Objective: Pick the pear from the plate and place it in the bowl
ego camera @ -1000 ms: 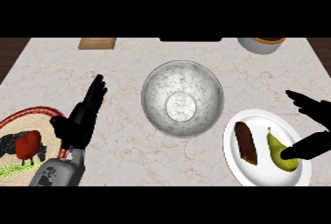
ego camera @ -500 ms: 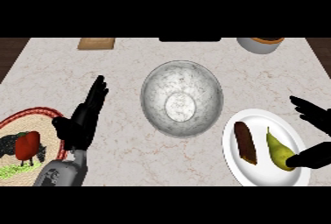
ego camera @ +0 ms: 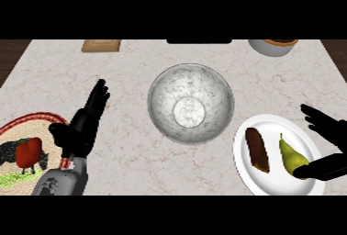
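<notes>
Two hands: both show above the pale marbled desk (ego camera: 136, 160), one at each side, neither carrying anything.
Far left: a round patterned plate (ego camera: 13, 126) with a reddish rim lies at the edge, bearing a red pepper-like vegetable (ego camera: 27, 152) on a dark printed figure.
Left hand: the black left hand (ego camera: 81, 126) rests just right of that plate, fingers straight and relaxed, pointing up the desk, touching no task thing.
Back edge: a tan wooden board (ego camera: 102, 45) sits at the far side, and further right a grey cup with a brown inside (ego camera: 272, 46).
Middle: the round speckled grey metal bowl (ego camera: 191, 103) stands with nothing in it, well apart from the left hand and just beside the white plate.
Right: the round white plate (ego camera: 271, 183) holds a dark brown oblong piece of food (ego camera: 257, 149) and, to its right, the yellow-green pear (ego camera: 293, 155), stem end pointing away from the robot.
Right hand: the black right hand (ego camera: 332, 133) hangs over the plate's right edge, its fingers (ego camera: 318, 117) spread wide above the pear and its thumb (ego camera: 317, 172) low at the pear's base; whether the thumb touches the fruit is unclear.
Done: nothing yet, by the look of it; the pear lies on its plate.
Left: closing around the pear, lifting it, carrying it leftward to the bowl and letting go.
</notes>
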You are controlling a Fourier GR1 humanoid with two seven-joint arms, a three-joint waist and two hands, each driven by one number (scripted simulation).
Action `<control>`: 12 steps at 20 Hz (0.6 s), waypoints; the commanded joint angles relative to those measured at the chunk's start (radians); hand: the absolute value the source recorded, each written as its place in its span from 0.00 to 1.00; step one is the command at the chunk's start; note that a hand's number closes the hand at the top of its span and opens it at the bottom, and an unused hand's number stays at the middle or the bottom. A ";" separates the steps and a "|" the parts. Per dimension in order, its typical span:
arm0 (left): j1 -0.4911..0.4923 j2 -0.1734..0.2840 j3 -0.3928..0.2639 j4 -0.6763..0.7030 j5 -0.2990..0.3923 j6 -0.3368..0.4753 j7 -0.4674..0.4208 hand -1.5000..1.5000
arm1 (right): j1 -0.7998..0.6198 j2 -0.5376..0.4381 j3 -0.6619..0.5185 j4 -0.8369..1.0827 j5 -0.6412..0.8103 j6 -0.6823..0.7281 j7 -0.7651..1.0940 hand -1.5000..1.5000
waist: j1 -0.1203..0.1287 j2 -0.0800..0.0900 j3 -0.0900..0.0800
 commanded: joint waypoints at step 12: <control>0.031 0.000 0.074 0.019 0.001 -0.108 -0.042 0.50 | 0.064 0.103 -0.078 0.160 0.128 0.082 -0.194 0.00 | 0.002 0.001 0.000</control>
